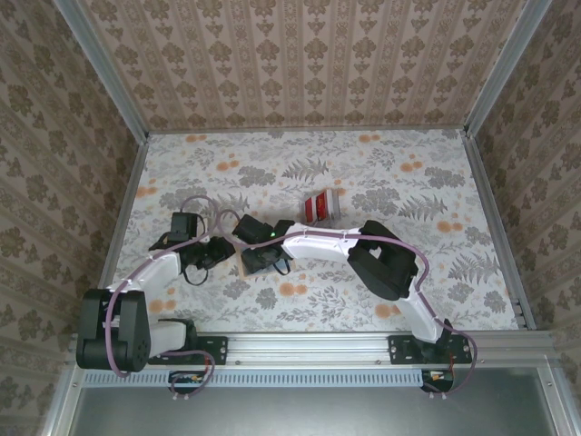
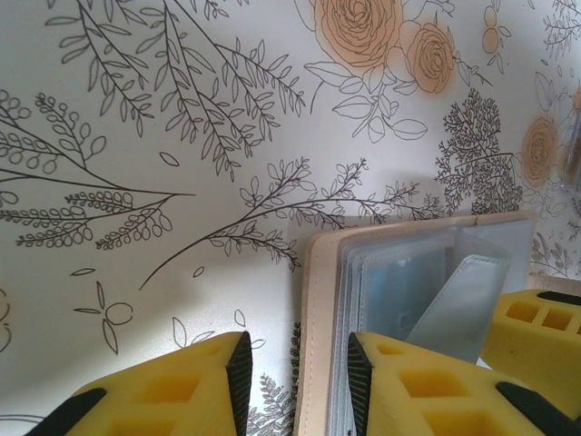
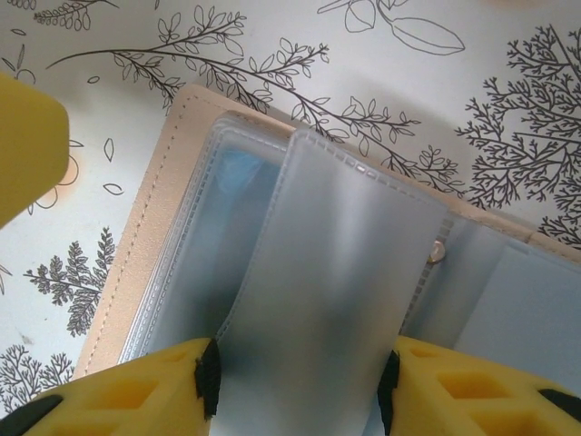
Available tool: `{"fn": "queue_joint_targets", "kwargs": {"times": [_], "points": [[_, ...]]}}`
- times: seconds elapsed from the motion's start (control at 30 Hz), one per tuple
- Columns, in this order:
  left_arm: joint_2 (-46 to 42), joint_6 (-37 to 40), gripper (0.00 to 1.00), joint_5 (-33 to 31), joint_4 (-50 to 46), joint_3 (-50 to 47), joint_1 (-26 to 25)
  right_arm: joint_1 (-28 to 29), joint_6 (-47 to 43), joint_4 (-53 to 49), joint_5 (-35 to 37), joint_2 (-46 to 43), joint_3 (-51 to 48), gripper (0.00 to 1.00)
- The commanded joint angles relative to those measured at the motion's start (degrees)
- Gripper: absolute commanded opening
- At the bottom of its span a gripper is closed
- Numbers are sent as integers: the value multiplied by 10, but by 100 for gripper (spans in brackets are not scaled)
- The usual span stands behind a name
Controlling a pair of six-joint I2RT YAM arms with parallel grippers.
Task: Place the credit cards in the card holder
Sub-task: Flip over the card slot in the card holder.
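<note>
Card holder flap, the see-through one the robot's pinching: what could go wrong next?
The right gripper pinches one thin sleeve; it could buckle or slip out and flop shut. The left gripper just straddles the card holder at its tan edge, so the holder might slide if the sleeve gets tugged. The credit cards are apart, and both grippers are busy here; letting go to fetch one may close the pocket.

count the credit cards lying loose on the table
0 clearly seen: the red-and-white thing beyond the card holder stands upright in a clear stand.
</note>
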Motion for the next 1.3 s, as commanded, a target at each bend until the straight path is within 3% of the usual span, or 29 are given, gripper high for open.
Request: {"fn": "queue_joint_targets", "kwargs": {"times": [0.0,0.17,0.23,0.57,0.9,1.13,1.27], "points": [[-6,11,35,21,0,-3,4,-5,4,10,-5,-28,-30,49],[-19,0,32,40,3,-1,4,-37,40,106,-82,-63,-106,29],[-19,-6,31,49,7,1,4,-50,52,138,-116,-69,-129,26],[-2,-51,21,79,49,24,-28,-102,121,289,-250,-73,-212,27],[97,-80,11,75,120,46,-84,-106,122,297,-245,-87,-229,30],[178,-84,4,80,165,45,-90,-113,122,307,-253,-97,-241,32],[184,-77,2,68,160,44,-90,-117,117,301,-248,-120,-252,40]]}}
